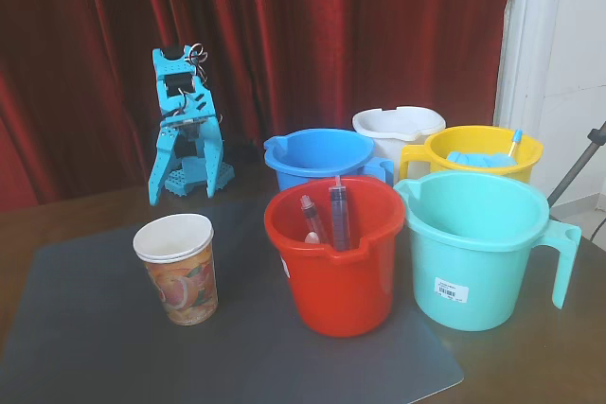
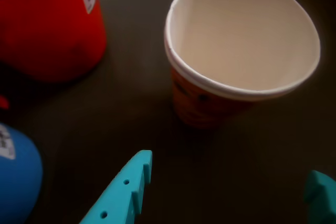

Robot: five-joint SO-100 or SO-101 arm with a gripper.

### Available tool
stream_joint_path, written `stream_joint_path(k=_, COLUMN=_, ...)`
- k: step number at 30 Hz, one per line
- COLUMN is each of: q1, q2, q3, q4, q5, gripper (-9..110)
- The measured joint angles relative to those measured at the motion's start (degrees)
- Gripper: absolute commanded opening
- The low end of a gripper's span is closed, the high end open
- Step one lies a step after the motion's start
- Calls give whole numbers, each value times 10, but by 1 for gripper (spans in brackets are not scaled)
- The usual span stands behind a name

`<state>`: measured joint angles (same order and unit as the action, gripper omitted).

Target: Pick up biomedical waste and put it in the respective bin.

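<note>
**On the grey mat: cup not yet gripped**

Paper cup (image 2: pixel 242 51) stood upright on the mat (image 1: pixel 85 347), near the red bucket (image 1: pixel 336 262), well apart from the turquoise bucket (image 1: pixel 473 253). Hand (image 2: pixel 231 179) was released, fingers wide, short of the cup. Best to straddle the wall below the rim and squeeze lightly; thin paper likely crushes.
</note>
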<state>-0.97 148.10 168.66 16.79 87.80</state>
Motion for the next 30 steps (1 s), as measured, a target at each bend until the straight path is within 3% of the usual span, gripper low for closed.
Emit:
stream_joint_path(k=7, q1=0, q2=-180, q3=-2, q4=-165, q5=0, gripper=31)
stream_joint_path(k=14, q1=-2, q2=-295, q3=-48, q4=-201, q5=4, gripper=52)
stream_joint_path(k=30, q1=-32, q2=-511, q3=-105, q4=-402, q5=20, gripper=53)
